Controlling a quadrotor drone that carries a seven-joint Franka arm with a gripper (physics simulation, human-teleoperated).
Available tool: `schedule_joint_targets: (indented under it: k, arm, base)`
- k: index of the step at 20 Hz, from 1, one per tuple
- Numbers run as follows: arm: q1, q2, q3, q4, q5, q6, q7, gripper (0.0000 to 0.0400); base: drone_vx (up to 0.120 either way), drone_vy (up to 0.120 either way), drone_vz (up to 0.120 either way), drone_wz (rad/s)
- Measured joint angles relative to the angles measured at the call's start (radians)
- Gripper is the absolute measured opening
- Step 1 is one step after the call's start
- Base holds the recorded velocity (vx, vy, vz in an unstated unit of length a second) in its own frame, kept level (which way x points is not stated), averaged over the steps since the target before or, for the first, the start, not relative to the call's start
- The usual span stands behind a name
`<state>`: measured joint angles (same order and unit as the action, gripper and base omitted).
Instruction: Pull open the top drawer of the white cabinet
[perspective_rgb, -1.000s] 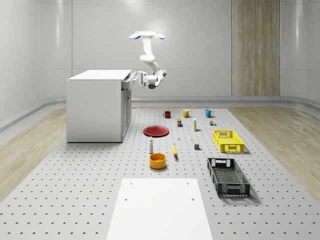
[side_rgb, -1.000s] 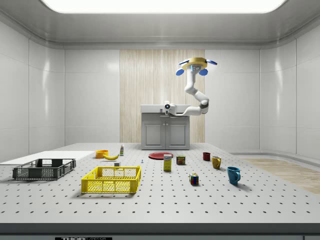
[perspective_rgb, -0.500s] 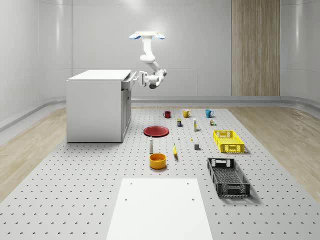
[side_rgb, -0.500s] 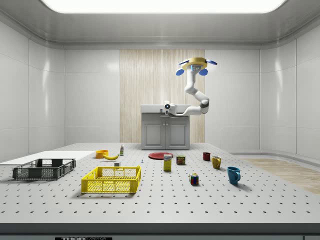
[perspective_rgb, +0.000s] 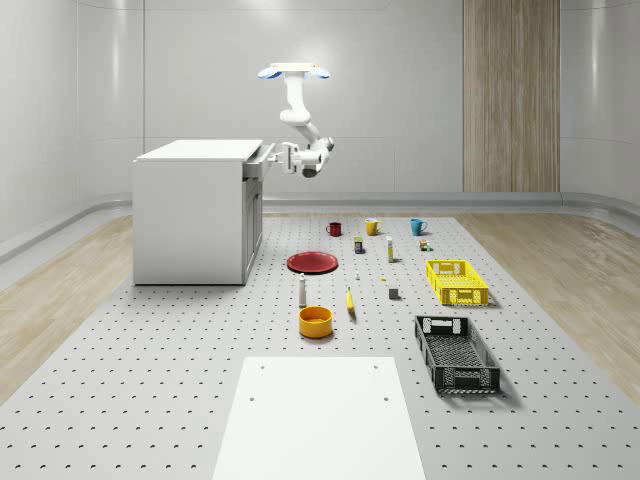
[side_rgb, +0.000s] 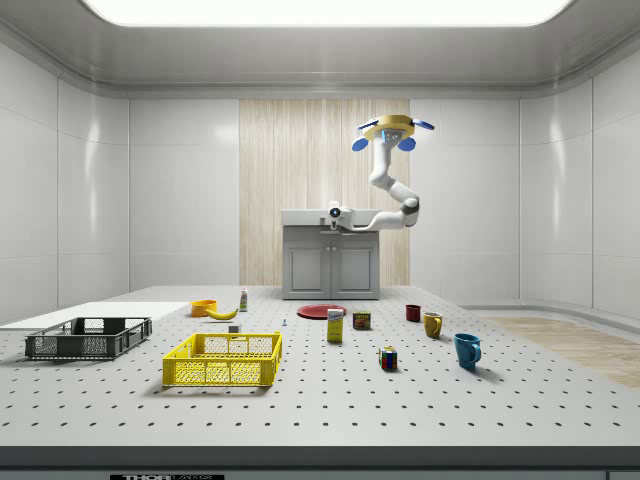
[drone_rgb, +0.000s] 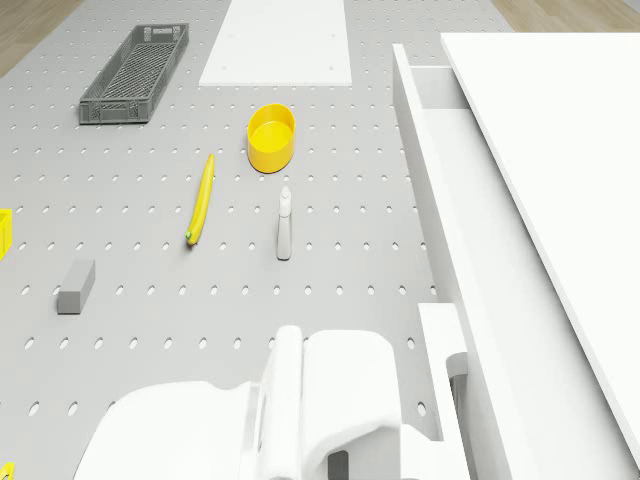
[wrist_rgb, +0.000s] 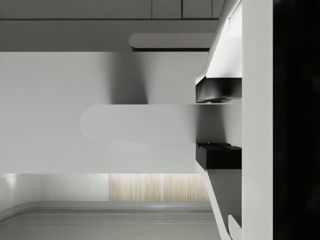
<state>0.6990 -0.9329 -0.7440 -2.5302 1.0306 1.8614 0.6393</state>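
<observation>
The white cabinet (perspective_rgb: 190, 210) stands at the whole-scene view's left. Its top drawer (perspective_rgb: 256, 166) sticks out a little from the cabinet face; in the drone view the drawer (drone_rgb: 425, 150) shows a strip of open interior beside the cabinet top (drone_rgb: 560, 150). The drone (perspective_rgb: 294, 71) hovers in front of the cabinet, above drawer height, with the arm bent down and back toward it. My gripper (perspective_rgb: 275, 158) is at the drawer front. In the wrist view my gripper (wrist_rgb: 217, 123) is shut on the drawer's handle bar (wrist_rgb: 140, 123), one black pad (wrist_rgb: 217, 90) on each side of it.
On the pegboard floor in front of the cabinet lie a red plate (perspective_rgb: 312, 262), a bottle (perspective_rgb: 302, 291), a banana (perspective_rgb: 350, 300) and a yellow bowl (perspective_rgb: 315, 321). Mugs, a yellow crate (perspective_rgb: 457, 282), a black crate (perspective_rgb: 456, 353) and a white board (perspective_rgb: 320, 415) sit farther off.
The arm's elbow has risen slightly and shifted a little away from the cabinet. The gripper stays on the handle and the drawer has come out a little farther.
</observation>
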Motion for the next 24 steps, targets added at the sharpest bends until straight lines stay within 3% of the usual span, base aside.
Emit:
schedule_joint_targets:
  k: [6,9,14,23,24]
  arm:
    - [0.001,-0.012,-0.030,0.012,-0.032,-0.019,0.009,0.0112]
    - [0.002,-0.018,-0.044,0.017,-0.047,-0.027,0.011,0.0214]
    - [0.016,-0.022,-0.032,0.008,-0.036,-0.002,0.007,0.0279]
    - [0.028,-0.031,-0.035,0.005,-0.041,0.011,0.010,0.0302]
    - [0.029,-0.032,-0.036,0.005,-0.042,0.012,0.011,0.0272]
  base:
    - [0.000,0.000,0.000,0.000]
    - [0.000,0.000,0.000,0.000]
    - [0.000,0.000,0.000,0.000]
    - [0.000,0.000,0.000,0.000]
    - [0.000,0.000,0.000,0.000]
